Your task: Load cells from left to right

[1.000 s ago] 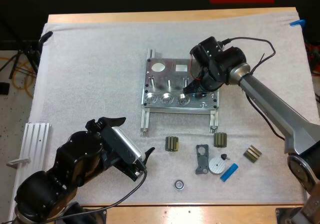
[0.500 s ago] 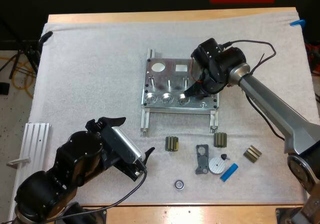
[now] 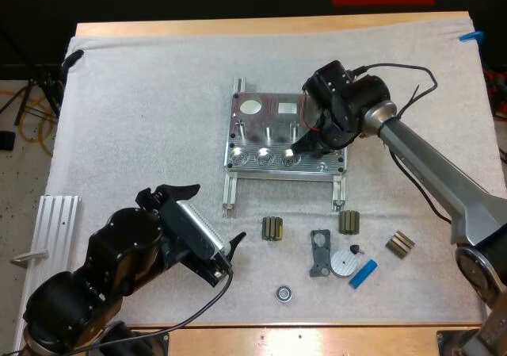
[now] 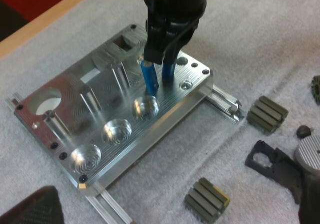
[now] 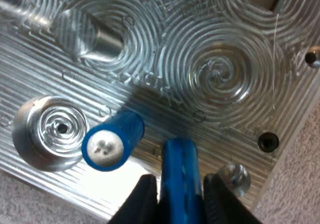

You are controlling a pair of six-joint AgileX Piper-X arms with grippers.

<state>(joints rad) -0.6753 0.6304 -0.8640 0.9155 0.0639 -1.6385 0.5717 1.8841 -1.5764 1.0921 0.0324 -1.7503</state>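
blue cell (image 5: 112, 140) stands beside the metal fixture's (image 3: 273, 104) right-hand pocket (image 5: 50, 126), not seated; your right gripper (image 5: 180, 181), pinching a second blue piece (image 5: 179, 156), is holding still. nothing loaded yet. left gripper (image 3: 207, 216) waits, spread.

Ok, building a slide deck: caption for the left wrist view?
Right gripper holding a blue cylinder above the metal fixture, a second blue cylinder beside it.
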